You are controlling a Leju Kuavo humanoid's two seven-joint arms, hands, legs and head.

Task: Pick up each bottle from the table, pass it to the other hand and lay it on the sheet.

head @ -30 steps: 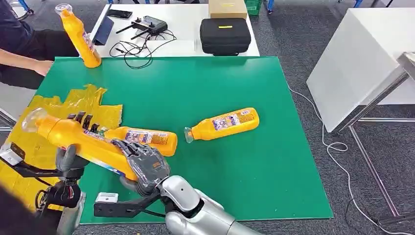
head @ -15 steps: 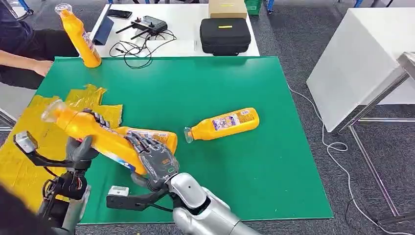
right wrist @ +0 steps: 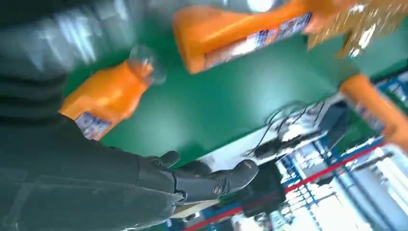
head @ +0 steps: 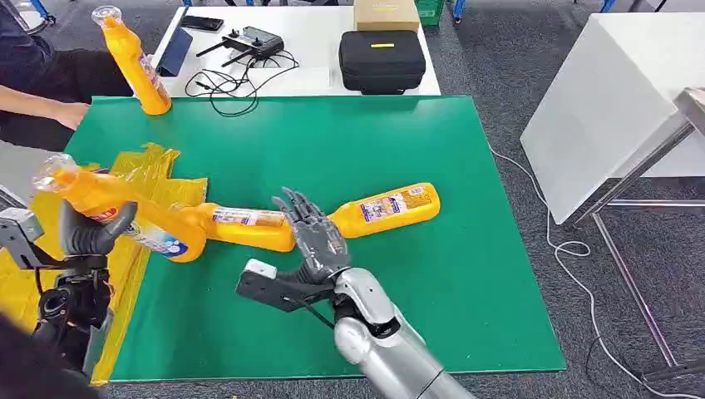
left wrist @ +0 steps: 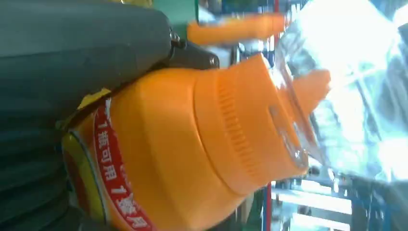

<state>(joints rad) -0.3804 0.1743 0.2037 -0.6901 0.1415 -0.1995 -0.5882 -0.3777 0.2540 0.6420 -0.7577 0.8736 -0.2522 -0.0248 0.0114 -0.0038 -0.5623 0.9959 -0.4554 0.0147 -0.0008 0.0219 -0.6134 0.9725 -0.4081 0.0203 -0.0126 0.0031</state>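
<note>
The left hand (head: 87, 237) grips an orange bottle (head: 112, 208) around its body, above the edge of the yellow sheet (head: 158, 170) at the left of the green worktop (head: 332, 141). The bottle's long axis runs slantwise, its clear cap up and toward the robot's left and its base down toward the middle of the worktop. The right hand (head: 312, 233) holds nothing, fingers spread apart, hovering over the worktop.

Two more bottles lie flat: one bottle on the sheet's edge (head: 245, 226) with its base toward the right hand, and a bottle further right (head: 387, 208) whose neck sits behind that hand and whose base points to the right.

These look like stiff, smooth plastic bottles, probably filled and moderately heavy, so likely slippery. The labelled mid-body seems the best place to grip; the tapering neck would slide.
</note>
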